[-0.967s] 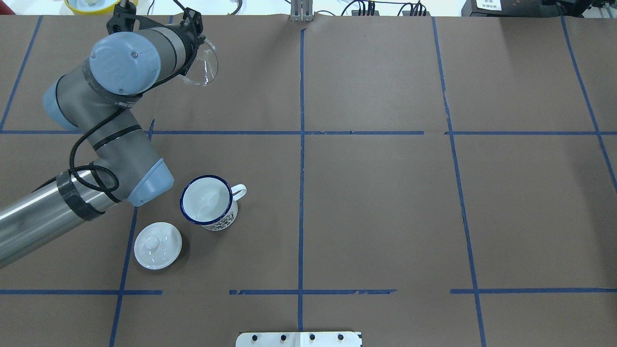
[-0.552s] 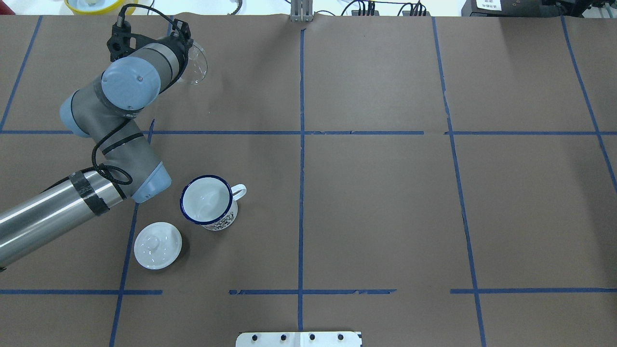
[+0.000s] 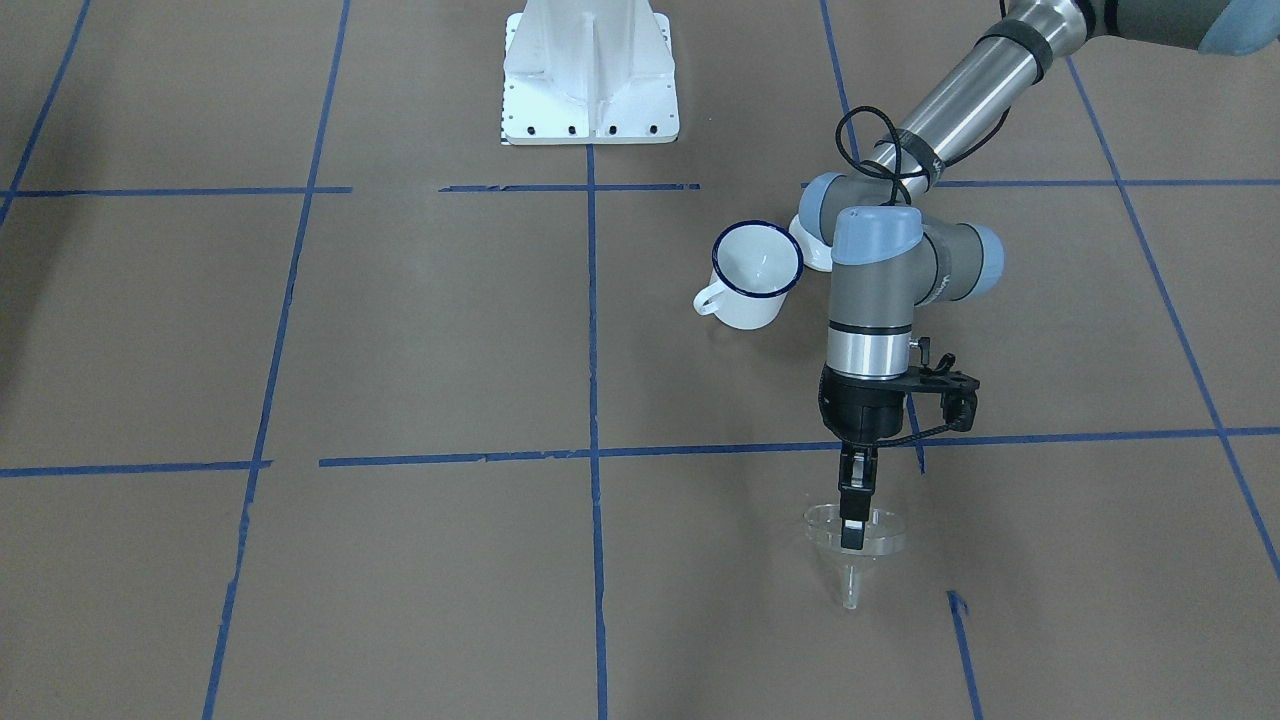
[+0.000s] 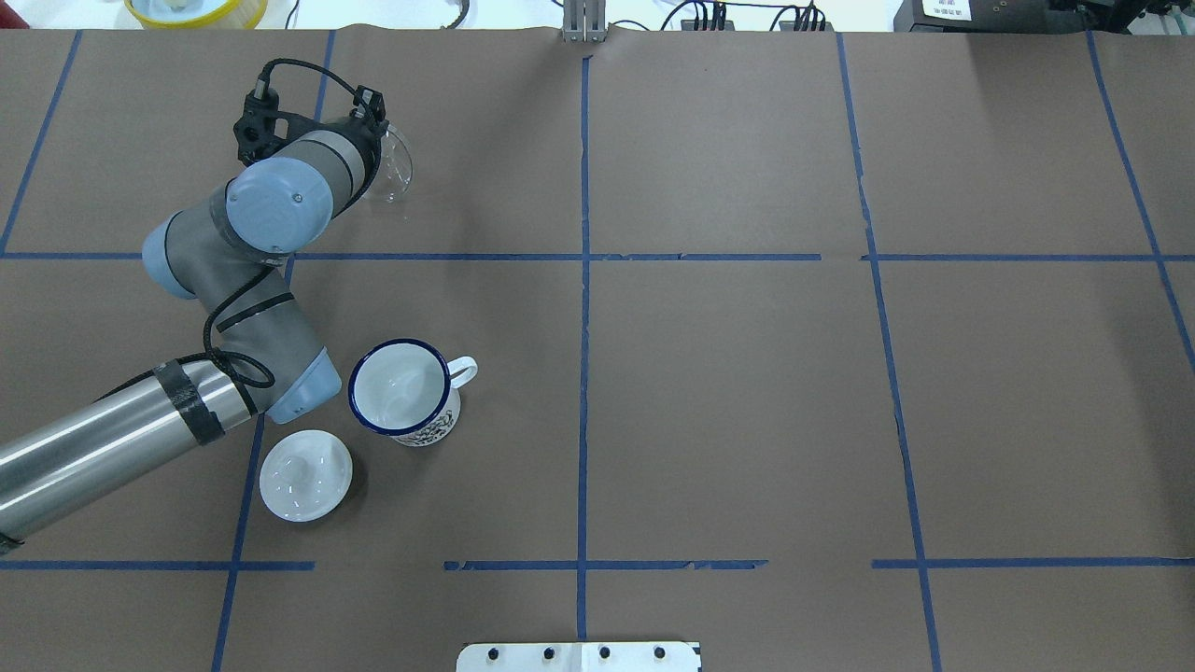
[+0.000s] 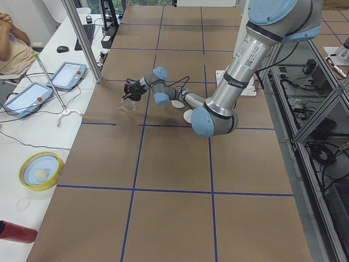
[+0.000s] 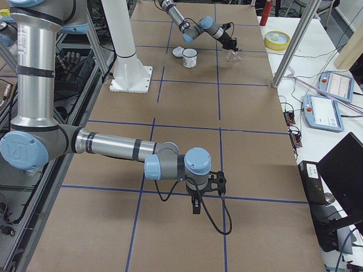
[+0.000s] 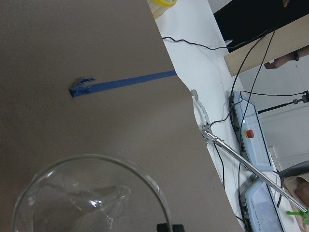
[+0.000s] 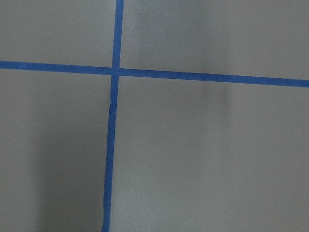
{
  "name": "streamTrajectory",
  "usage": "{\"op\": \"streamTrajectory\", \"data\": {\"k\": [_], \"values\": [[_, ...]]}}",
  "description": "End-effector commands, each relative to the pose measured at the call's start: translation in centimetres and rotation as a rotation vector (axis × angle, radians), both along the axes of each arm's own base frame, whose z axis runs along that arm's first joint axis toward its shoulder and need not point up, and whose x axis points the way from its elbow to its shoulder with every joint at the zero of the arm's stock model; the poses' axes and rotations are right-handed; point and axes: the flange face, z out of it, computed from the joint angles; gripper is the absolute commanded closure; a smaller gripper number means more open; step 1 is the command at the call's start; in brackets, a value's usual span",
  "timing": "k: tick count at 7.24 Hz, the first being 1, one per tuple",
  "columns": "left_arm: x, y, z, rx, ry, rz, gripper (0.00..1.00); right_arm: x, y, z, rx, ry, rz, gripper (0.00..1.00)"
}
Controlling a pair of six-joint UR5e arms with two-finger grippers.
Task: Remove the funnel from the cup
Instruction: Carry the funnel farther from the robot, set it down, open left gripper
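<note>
The funnel (image 3: 825, 530) is being let go at its rim by the opening left gripper (image 3: 851, 538). It is upright, spout down, well apart from the cup (image 3: 748, 308) on the operators' side and low over the table (image 3: 400, 580). Whether the spout tip touches the table cannot be told.

Should the jaws be opened fully here, a topple is to be expected, since only the thin spout would be stood on, and the round bowl could then roll. A slip within the grip is also possible, as only a thin edge of smooth clear plastic is between the jaws. Were the funnel pushed lower, the spout could be jammed.

The funnel's bowl is seen to be empty. The cup, upright, is likewise seen empty. Just beside the cup, on the robot's side, a white knobbed lid (image 4: 305, 474) is laid. The right gripper (image 6: 195, 208) is parked far from the cup, and whether it is open or closed cannot be told.
</note>
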Motion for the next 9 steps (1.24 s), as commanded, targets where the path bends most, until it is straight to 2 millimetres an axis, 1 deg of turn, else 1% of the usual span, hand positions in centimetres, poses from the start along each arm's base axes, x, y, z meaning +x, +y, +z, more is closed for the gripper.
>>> {"op": "streamTrajectory", "data": {"k": [1, 2, 3, 4, 5, 6, 7, 8, 9], "values": [[-1.4, 0.2, -2.0, 0.084, -0.069, 0.049, 0.0, 0.0, 0.0, 0.0, 0.001, 0.0, 0.0, 0.0], [-3.3, 1.0, -3.8, 0.145, -0.086, 0.089, 0.0, 0.0, 0.0, 0.0, -0.001, 0.0, 0.0, 0.0], [-5.7, 2.6, -4.7, 0.176, -0.079, 0.202, 0.0, 0.0, 0.0, 0.0, 0.001, 0.0, 0.0, 0.0], [-9.4, 5.9, -3.3, 0.251, -0.158, 0.312, 0.0, 0.0, 0.0, 0.0, -0.001, 0.0, 0.0, 0.0], [-13.1, 9.8, -1.6, 0.355, -0.292, 0.419, 0.0, 0.0, 0.0, 0.0, -0.001, 0.0, 0.0, 0.0], [-15.8, 13.2, -0.3, 0.45, -0.4, 0.54, 0.0, 0.0, 0.0, 0.0, -0.001, 0.0, 0.0, 0.0], [-18.0, 16.6, 2.0, 0.477, -0.434, 0.662, 0.0, 0.0, 0.0, 0.0, -0.001, 0.0, 0.0, 0.0], [-18.3, 18.2, 2.1, 0.557, -0.441, 0.822, 0.0, 0.0, 0.0, 0.0, -0.001, 0.0, 0.0, 0.0], [-19.9, 20.0, 3.8, 0.526, -0.432, 0.865, 0.0, 0.0, 0.0, 0.0, -0.001, 0.0, 0.0, 0.0]]}}
